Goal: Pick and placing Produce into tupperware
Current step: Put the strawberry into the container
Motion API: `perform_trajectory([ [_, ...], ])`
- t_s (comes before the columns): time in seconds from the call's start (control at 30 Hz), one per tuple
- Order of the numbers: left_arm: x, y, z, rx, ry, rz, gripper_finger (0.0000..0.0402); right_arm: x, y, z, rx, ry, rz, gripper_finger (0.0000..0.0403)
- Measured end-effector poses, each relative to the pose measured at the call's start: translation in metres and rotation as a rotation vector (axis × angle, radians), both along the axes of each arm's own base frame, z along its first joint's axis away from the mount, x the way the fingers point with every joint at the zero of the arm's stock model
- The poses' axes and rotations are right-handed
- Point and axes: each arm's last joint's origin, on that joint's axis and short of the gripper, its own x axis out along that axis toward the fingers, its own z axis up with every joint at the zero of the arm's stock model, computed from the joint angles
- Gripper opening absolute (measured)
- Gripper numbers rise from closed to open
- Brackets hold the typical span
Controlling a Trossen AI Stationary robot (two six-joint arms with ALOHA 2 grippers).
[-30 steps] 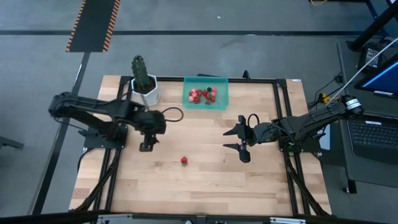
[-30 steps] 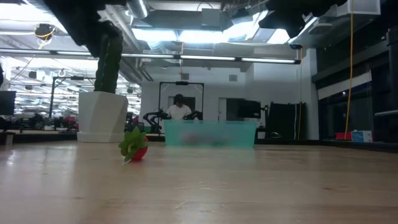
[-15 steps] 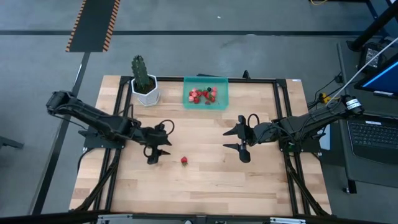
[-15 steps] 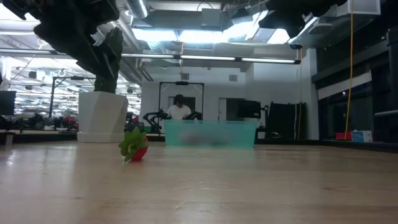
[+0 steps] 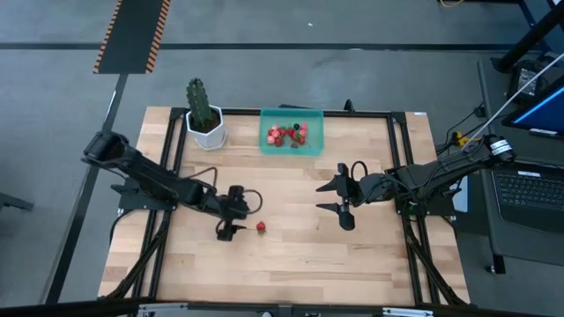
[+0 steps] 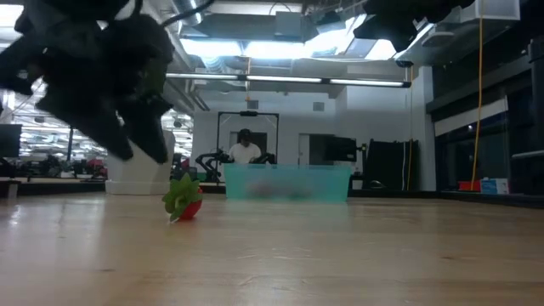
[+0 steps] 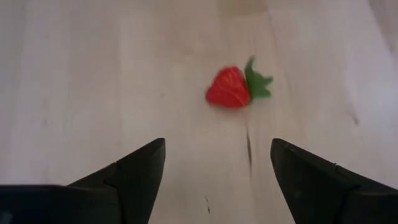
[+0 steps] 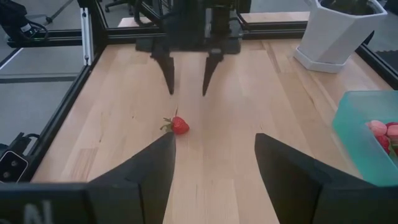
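Observation:
One red strawberry (image 7: 229,87) with a green top lies alone on the wooden table (image 5: 291,264), left of its middle. My left gripper (image 7: 217,146) hovers just short of this piece of produce, slanting down at it, open, with nothing between its fingers. It also shows in the high view (image 5: 240,220) and the right wrist view (image 8: 187,93). The teal tupperware (image 5: 313,145) stands at the table's far edge and holds several red and pink berries (image 5: 286,135). Right of the middle, my right gripper (image 5: 328,198) waits above the table, open and empty.
A cactus in a white hexagonal pot (image 5: 204,123) stands at the far left, beside the tupperware. A black frame (image 5: 401,158) runs along the table's sides. Bare wood lies around the strawberry (image 5: 262,227) and toward the near edge. A person (image 6: 245,149) shows far behind the table.
My left gripper has come down from high above the table and gone toward the near edge and the right, ending close beside the lone strawberry with its fingers tipped more steeply downward. The strawberry has not moved.

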Motion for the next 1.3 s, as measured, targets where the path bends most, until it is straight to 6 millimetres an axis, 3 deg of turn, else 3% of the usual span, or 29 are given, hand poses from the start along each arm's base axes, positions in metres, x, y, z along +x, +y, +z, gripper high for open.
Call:
perform_trajectory([
  [0.5, 0.029, 0.0, -0.039, 0.064, -0.028, -0.09, 0.0289, 0.0, 0.0, 0.0, -0.001, 0.0, 0.0, 0.0222],
  [1.13, 0.046, 0.017, -0.032, -0.006, -0.163, -0.112, 0.0289, 0.0, 0.0, 0.0, -0.003, 0.0, 0.001, 0.0222],
  [1.3, 0.046, 0.017, -0.039, -0.036, -0.128, -0.14, 0.0289, 0.0, 0.0, 0.0, 0.0, 0.0, 0.0, 0.0222],
])
